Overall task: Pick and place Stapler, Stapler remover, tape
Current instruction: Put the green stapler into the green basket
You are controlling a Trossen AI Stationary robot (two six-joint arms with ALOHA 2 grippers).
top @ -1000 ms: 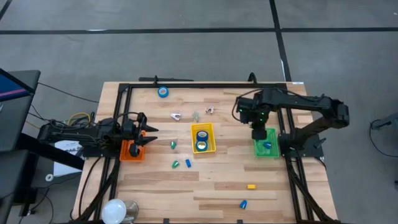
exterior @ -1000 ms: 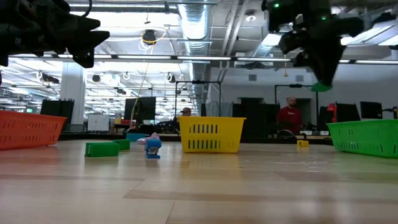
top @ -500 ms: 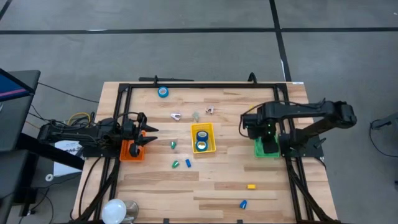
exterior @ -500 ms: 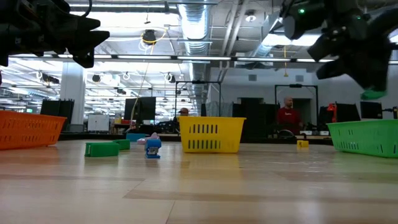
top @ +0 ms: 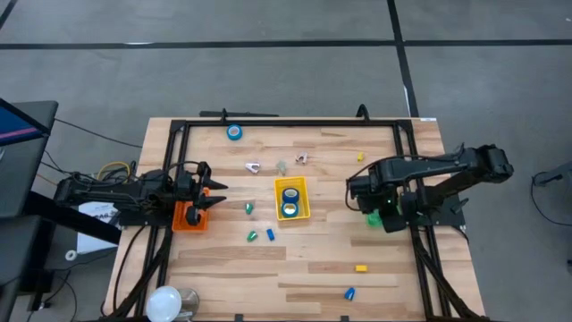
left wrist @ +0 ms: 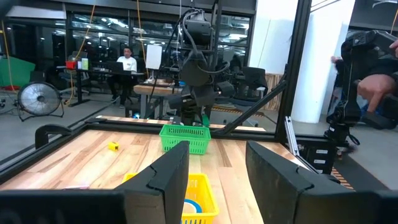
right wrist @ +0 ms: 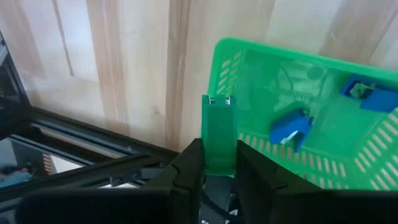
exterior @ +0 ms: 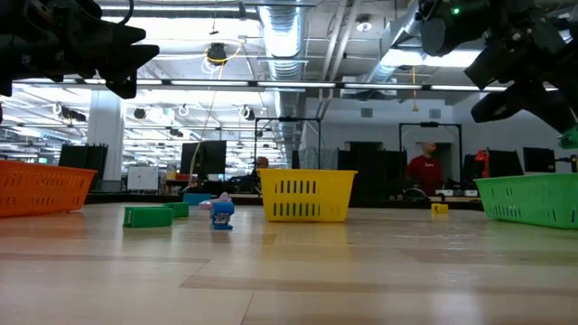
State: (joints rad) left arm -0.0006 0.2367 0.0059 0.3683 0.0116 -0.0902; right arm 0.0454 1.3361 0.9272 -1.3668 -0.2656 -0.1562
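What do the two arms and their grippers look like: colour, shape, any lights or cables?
Both arms are black and made of chunky jointed segments. The left arm lies long and slim in the high view; the right arm shows rounded joint housings. A small green light glows on the right arm in the low view. The left gripper has two broad, flat, matte black fingers; the right gripper has the same dark fingers. No markings are readable.

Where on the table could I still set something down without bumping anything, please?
The near strip of the table is mostly bare between the light bulb and the small blue piece. The stretch between the yellow basket and the right gripper is also open. It is crowded left of that basket.
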